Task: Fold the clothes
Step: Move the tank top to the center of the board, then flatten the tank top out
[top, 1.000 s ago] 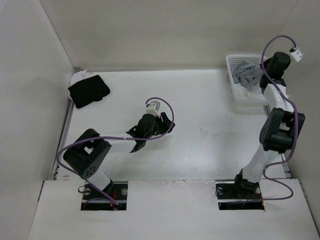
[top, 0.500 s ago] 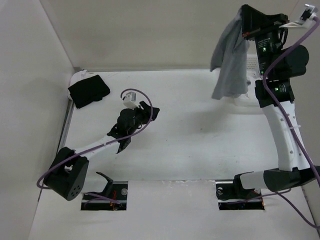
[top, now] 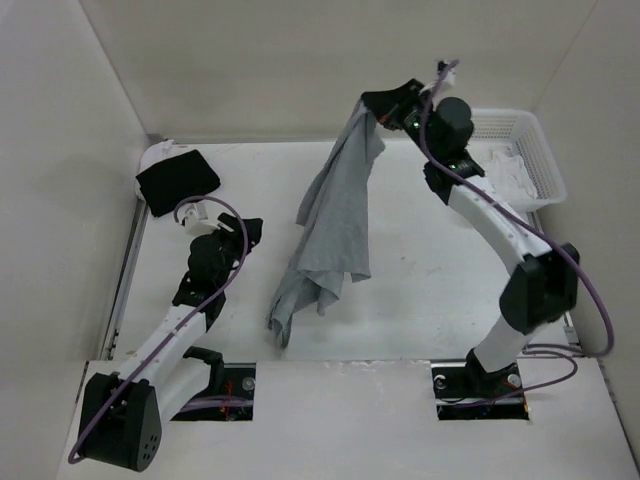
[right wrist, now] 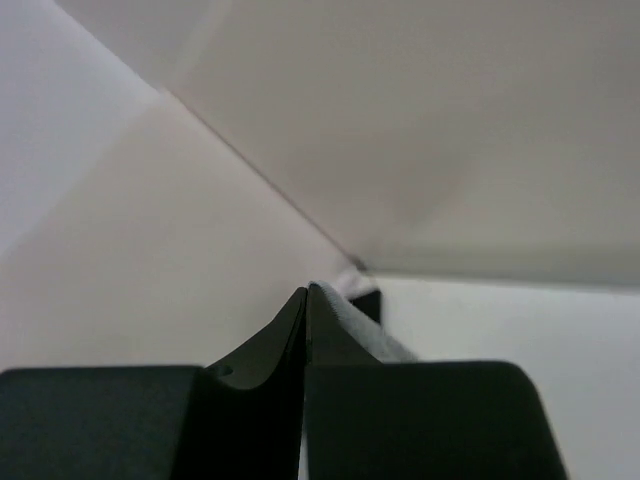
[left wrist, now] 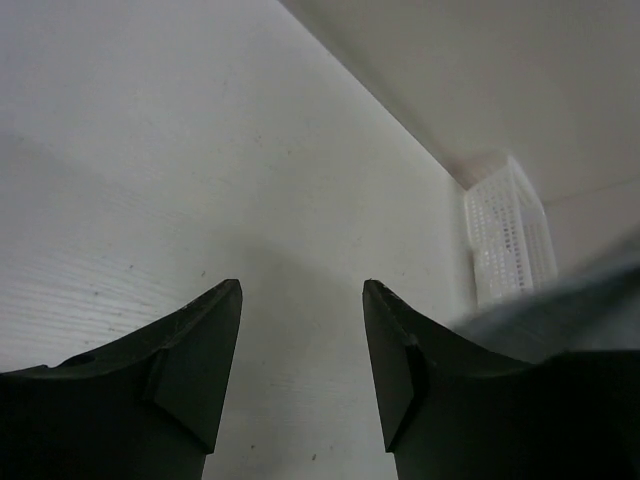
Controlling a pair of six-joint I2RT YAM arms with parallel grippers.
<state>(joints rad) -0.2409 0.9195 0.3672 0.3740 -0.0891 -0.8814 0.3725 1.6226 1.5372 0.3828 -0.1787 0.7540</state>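
Grey top (top: 335, 225) hangs from right gripper (top: 374, 108), clamped on its edge; left gripper (left wrist: 302, 296) agape, empty.

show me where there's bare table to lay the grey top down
Widest bare patch: the table between the hanging grey top and the right arm, down to the near edge. A smaller strip lies at the back between the black cloth and the top. Crowded: the left side, with the left arm and open left gripper, and the basket at back right.

From my left wrist the grey top (left wrist: 590, 300) is only a blur, cut off at the right edge. From my right wrist, my right fingers (right wrist: 420, 420) hide it.
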